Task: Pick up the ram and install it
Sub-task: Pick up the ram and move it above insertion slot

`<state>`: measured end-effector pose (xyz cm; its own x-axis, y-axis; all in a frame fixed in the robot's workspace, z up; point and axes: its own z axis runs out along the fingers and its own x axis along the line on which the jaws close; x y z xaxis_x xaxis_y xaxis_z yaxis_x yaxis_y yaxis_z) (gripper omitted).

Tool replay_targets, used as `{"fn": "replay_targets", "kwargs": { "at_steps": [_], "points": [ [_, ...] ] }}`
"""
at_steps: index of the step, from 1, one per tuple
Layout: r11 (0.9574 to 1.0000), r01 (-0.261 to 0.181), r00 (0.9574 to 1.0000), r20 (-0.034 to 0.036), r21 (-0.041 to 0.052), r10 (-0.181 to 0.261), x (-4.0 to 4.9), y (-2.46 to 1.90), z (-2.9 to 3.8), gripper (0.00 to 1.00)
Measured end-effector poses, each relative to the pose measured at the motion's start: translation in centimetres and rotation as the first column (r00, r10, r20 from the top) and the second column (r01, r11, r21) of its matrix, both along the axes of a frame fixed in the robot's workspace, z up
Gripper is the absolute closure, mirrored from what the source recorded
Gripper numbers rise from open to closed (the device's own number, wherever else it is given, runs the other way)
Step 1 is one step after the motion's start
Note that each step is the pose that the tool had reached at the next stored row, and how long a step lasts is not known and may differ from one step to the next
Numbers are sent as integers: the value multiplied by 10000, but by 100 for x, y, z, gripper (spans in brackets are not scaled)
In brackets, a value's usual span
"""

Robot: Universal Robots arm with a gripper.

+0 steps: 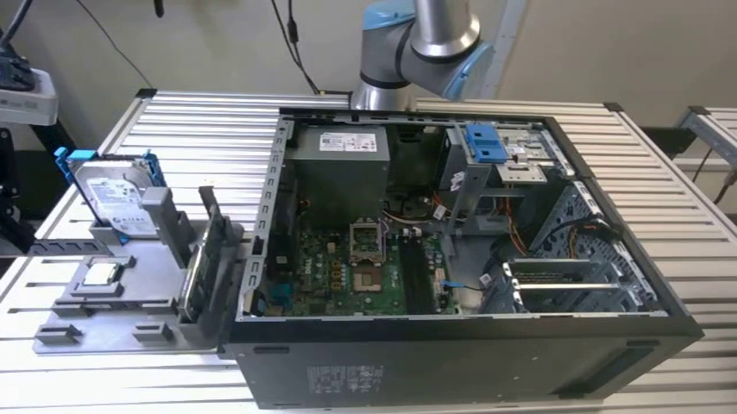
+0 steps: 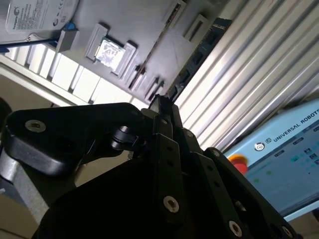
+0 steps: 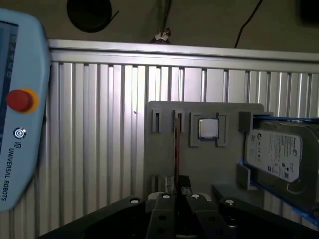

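Observation:
The ram [image 3: 177,144] is a thin dark stick standing on edge in a slot of the grey holder [image 3: 164,159], just beside the square processor [image 3: 208,128]. The second wrist view shows the ram [image 2: 158,40] as a fine line on the holder. In the exterior view the ram [image 1: 116,303] runs across the holder [image 1: 138,259], which lies on the side of the case toward the exterior view's left. My gripper [image 3: 178,191] hangs well above the holder, holding a second stick of ram. Its black fingers [image 2: 164,144] nearly meet at the tip, shut on that stick.
A silver hard drive [image 1: 116,200] in a blue frame stands on the holder's far end. A green circuit board [image 1: 196,280] stands upright next to the open computer case [image 1: 461,250]. A light-blue control pendant [image 3: 20,109] with a red button lies on the ribbed metal table [image 3: 99,124].

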<state>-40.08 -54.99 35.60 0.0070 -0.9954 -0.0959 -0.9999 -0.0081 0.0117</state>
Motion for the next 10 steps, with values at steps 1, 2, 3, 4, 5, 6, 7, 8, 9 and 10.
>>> {"fn": "replay_targets", "kwargs": {
  "at_steps": [1,2,3,4,5,6,7,8,9,10],
  "points": [
    [10000,0,10000,0,0,0,0,0,13,86],
    [10000,0,10000,0,0,0,-1,0,29,86],
    [10000,0,10000,0,-1,0,-1,0,49,86],
    [10000,0,10000,1,0,0,0,0,69,86],
    [10000,1,10000,1,1,-1,-1,0,89,86],
    [10000,1,10000,1,0,-1,-1,0,111,86],
    [10000,0,10000,1,1,0,-1,0,134,86],
    [10000,1,10000,0,0,-1,-1,0,157,86],
    [10000,1,10000,0,-1,-1,-1,0,180,86],
    [10000,1,10000,2,1,-1,-1,0,201,86]
  ]
}}
